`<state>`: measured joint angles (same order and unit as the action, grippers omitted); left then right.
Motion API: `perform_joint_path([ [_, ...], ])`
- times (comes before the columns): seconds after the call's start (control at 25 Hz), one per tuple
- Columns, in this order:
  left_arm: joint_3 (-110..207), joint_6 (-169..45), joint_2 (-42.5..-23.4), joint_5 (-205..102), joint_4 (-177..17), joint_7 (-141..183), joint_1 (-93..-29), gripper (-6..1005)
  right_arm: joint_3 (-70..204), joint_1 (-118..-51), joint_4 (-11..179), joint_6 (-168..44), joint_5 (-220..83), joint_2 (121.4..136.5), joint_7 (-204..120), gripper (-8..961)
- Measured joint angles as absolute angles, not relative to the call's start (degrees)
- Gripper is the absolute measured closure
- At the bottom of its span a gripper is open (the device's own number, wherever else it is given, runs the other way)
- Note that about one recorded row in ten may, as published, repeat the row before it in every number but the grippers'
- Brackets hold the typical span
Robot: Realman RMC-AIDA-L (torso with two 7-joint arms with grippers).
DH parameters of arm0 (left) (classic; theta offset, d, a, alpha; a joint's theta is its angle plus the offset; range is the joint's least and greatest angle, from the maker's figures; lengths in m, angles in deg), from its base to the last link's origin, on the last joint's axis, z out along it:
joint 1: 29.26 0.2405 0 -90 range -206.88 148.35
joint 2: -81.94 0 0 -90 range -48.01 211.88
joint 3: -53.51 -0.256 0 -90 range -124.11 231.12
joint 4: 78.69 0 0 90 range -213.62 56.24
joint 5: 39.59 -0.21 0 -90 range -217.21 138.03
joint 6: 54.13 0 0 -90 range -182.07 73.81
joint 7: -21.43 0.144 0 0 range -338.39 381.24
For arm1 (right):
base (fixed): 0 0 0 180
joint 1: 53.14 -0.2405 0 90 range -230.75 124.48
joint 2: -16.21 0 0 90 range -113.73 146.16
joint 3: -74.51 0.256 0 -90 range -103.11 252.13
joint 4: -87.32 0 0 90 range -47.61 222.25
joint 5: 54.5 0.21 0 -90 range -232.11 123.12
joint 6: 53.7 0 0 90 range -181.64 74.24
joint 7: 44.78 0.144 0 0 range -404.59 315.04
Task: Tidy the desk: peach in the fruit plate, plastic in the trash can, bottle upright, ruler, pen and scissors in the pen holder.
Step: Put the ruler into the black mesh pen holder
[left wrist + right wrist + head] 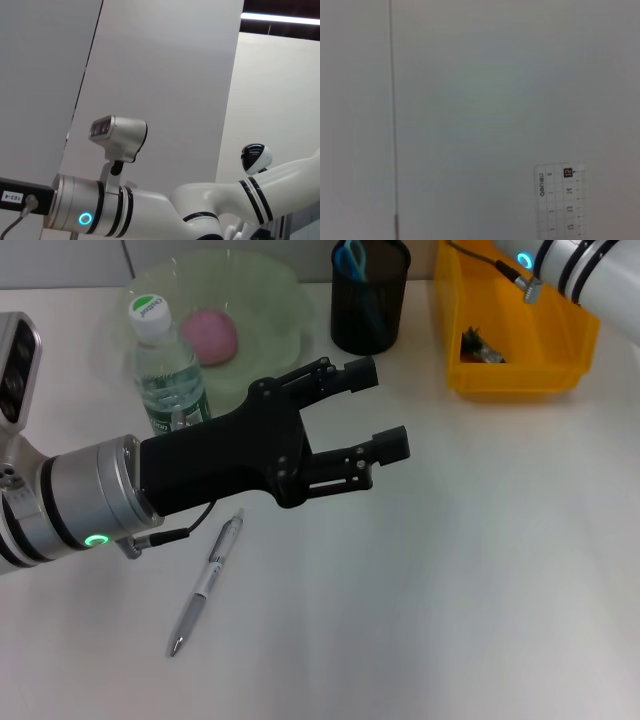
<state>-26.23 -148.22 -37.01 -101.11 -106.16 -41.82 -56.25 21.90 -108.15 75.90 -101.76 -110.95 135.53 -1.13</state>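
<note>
Left hand (385, 408) over the bench (480, 570), fingers apart, empty, above the pen (206, 583). Peach (208, 336) in plate (270, 300), bottle (165, 370) upright beside it. Right hand unseen; ruler (560, 202) in its gripper.

A plain white desk (480, 580) is seen under everything, and a grey wall panel (165, 75) with a dark seam is caught overhead.

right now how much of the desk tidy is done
Done: peach in the fruit plate, bottle upright, scissors in the pen holder, something in the yellow bin. In hand: ruler, in the right tool; the open left tool hovers above the desk. Left: pen and ruler.
</note>
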Motion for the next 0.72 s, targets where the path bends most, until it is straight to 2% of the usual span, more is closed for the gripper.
perform_joint_path([
  [0.72,-25.6,-147.33,-36.88,-100.32,-106.46,-42.47,-56.41,159,17.56,-108.5,73.12,-97.16,-110.76,135.74,2.66,564],
])
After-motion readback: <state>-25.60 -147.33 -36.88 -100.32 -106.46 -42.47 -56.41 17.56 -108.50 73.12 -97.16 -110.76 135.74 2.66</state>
